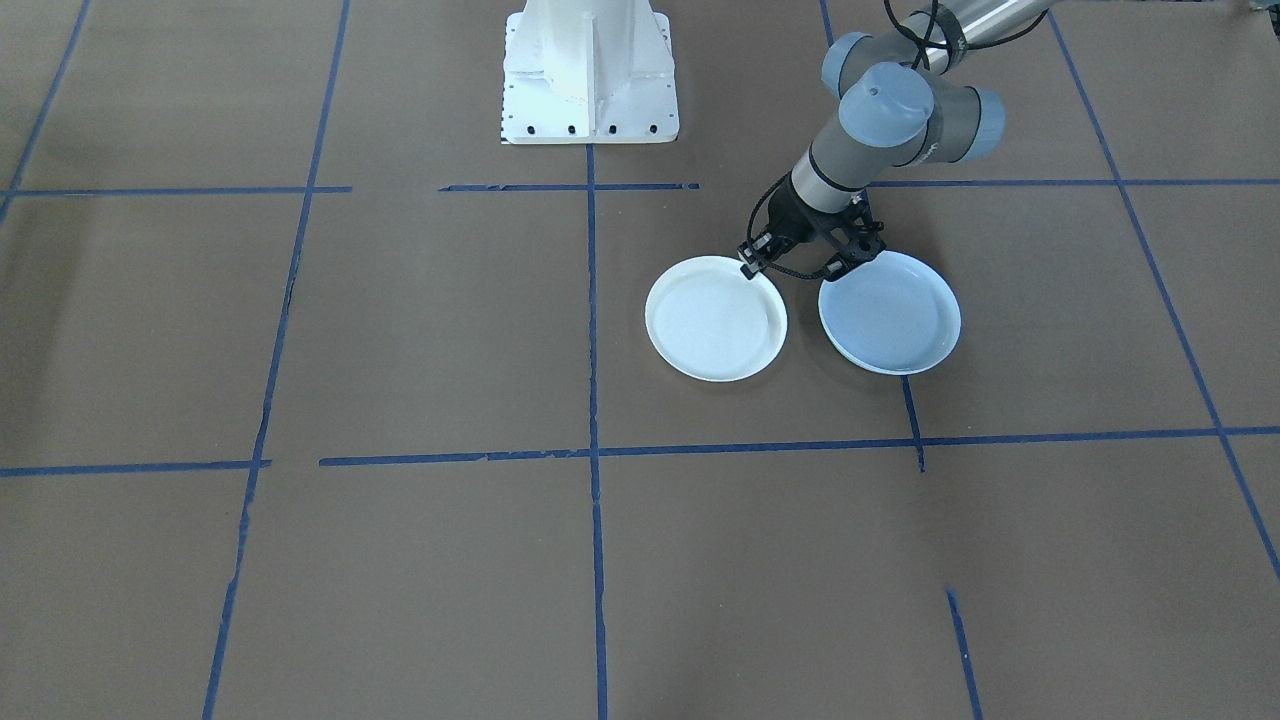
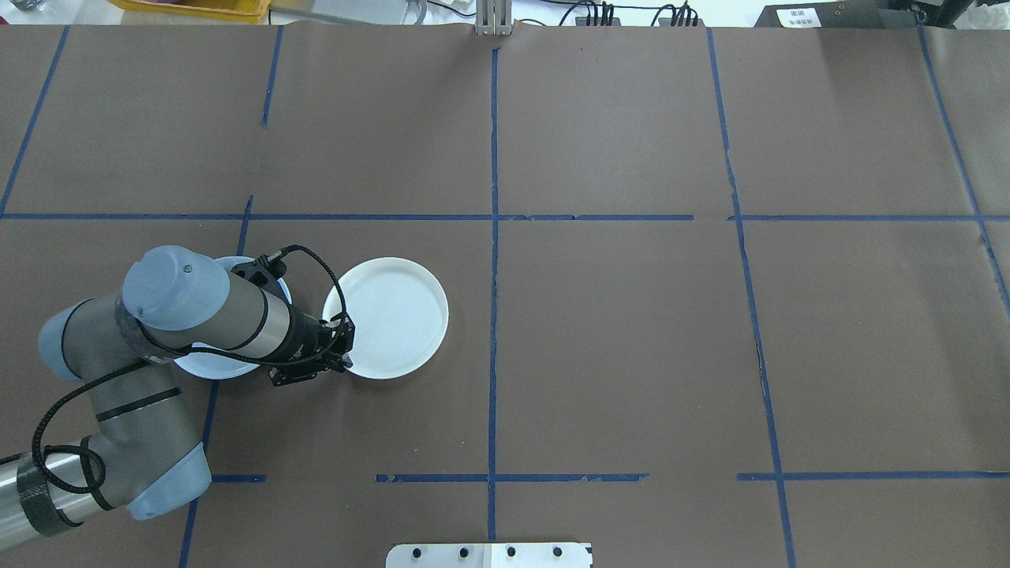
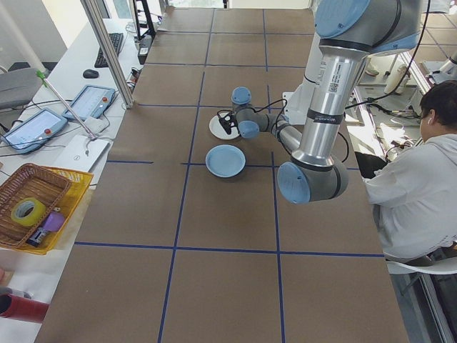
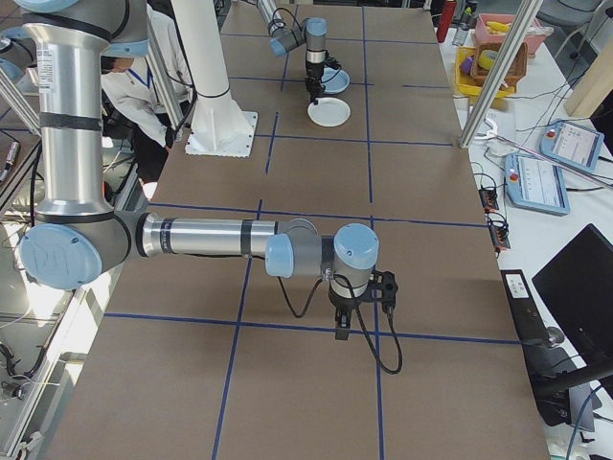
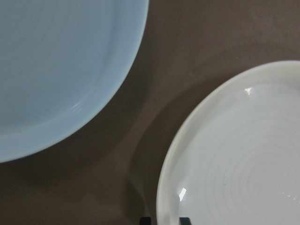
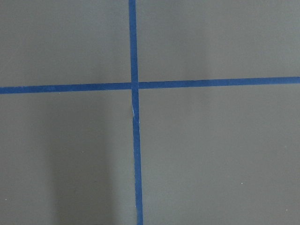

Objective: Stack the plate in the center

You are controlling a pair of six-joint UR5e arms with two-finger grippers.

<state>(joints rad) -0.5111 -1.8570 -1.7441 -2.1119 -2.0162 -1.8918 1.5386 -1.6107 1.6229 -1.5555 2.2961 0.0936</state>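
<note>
Front view, frame centre: ringed plate (image 1: 715, 318) left, smooth plate (image 1: 890, 312) just right, apart; left gripper (image 1: 747, 268) above ringed plate's upper rim

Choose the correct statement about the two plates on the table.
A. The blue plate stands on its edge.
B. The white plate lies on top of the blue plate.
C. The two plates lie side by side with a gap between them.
C: the left wrist view shows bare brown table between the blue plate and the white plate.
</note>
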